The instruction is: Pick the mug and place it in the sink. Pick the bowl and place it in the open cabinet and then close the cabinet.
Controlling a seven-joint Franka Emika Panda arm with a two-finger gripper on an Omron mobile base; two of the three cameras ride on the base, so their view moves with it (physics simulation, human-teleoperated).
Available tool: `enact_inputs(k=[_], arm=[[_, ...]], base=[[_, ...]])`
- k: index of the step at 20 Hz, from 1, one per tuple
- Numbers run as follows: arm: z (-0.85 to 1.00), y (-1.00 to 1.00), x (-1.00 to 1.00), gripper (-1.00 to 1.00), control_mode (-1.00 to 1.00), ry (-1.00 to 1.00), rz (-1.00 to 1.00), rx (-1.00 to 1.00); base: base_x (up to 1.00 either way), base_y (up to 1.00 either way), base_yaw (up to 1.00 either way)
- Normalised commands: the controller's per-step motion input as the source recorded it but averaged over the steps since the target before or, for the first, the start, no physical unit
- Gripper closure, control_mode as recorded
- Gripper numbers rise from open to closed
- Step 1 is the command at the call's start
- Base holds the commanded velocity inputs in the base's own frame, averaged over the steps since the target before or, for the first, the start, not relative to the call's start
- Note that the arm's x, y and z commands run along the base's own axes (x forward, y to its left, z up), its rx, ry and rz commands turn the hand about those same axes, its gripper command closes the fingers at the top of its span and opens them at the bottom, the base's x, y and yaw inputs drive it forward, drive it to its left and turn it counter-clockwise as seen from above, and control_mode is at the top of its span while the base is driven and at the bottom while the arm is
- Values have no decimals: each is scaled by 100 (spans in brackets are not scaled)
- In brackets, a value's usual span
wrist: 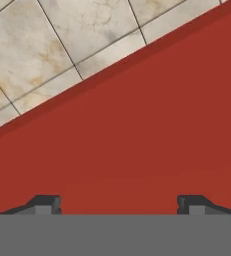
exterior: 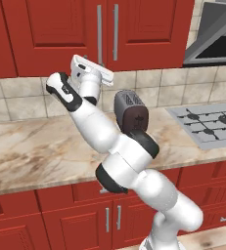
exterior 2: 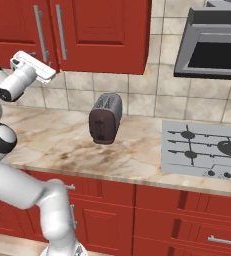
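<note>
Red fills the top and bottom of what I see from the left base view: the red wall cabinet with panelled double doors and long silver bar handles sits along the top of the frame, doors shut. My end effector is raised just under its lower edge, left of centre, above the beige marbled stone tabletop. A dark brown slotted toaster stands at centre, partly behind the arm.

From the right base view, the end effector is at upper left beneath the cabinet's handles, the toaster mid-frame, a grey gas hob at right.

In the hand view, my two dark fingertips stand wide apart, holding nothing, facing the red cabinet panel; beige tiles fill the upper left.
</note>
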Motion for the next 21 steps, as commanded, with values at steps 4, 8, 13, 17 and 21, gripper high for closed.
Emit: enact_inputs(k=[4,8,13,17,21], arm=[[0,-11,66,-100,-100,0,-8,0],[0,-6,68,-100,-100,1,-7,0],[0,-3,78,-100,-100,4,-7,0],[0,-6,93,-100,-100,8,-7,0],[-4,-24,100,-100,-100,16,-5,0]], base=[[0,0,0],[0,0,0],[0,0,0],[0,0,0],[0,0,0]])
